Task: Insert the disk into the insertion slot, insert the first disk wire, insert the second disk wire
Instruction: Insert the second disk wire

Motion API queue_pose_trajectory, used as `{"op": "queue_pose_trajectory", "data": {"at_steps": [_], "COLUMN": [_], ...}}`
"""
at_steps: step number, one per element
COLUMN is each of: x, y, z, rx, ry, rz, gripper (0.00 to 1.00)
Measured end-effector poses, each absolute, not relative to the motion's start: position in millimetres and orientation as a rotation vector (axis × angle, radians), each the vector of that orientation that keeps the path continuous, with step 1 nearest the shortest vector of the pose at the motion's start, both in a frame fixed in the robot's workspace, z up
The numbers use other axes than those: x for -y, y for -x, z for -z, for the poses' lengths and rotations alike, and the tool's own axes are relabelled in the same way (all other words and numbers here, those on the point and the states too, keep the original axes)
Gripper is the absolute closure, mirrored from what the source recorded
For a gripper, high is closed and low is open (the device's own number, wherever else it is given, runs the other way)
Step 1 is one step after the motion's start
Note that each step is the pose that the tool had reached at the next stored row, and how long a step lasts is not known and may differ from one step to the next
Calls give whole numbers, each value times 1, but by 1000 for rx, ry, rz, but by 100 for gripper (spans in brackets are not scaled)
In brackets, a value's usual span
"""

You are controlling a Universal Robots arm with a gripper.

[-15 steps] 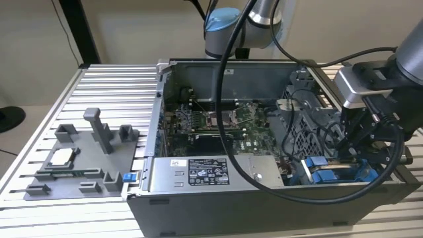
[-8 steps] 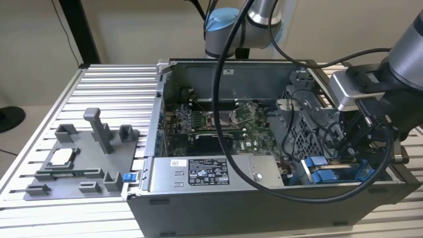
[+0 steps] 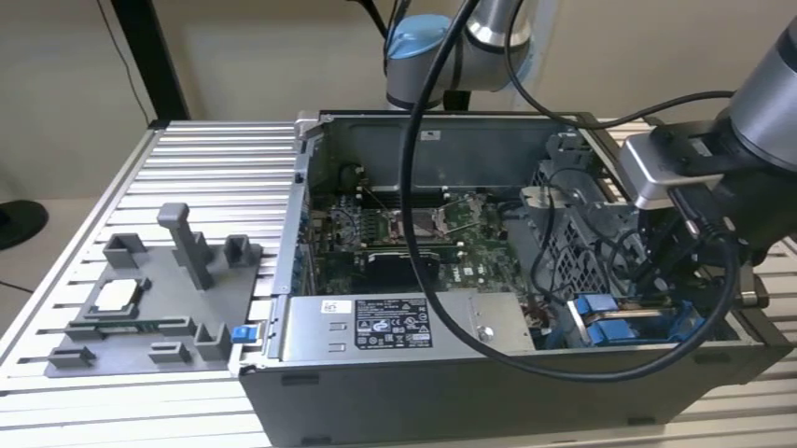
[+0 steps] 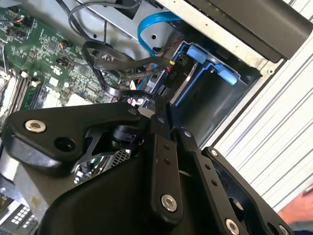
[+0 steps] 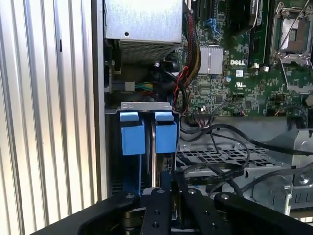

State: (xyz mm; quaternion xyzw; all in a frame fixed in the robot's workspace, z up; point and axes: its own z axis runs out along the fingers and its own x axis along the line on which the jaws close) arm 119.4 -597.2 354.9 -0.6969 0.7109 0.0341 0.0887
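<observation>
Our claw (image 5: 173,188) sits low inside the open computer case (image 3: 412,387), its two black fingers (image 4: 161,147) drawn close together at the rear edge of the disk (image 5: 157,161). We cannot tell whether they pinch a wire plug. The disk stands directly ahead of the claw, already seated in its slot, blue carrier (image 5: 166,136) tabs showing. Black wires (image 5: 215,169) loop just beside the claw. We judge the insertion done and the wiring unfinished.
</observation>
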Motion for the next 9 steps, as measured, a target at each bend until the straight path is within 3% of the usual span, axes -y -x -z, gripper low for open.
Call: {"op": "queue_pose_trajectory", "data": {"at_steps": [9], "x": [594], "y": [-119], "z": [-351], "rx": [-2112], "ry": [2071], "rz": [-94], "gripper": [100]}}
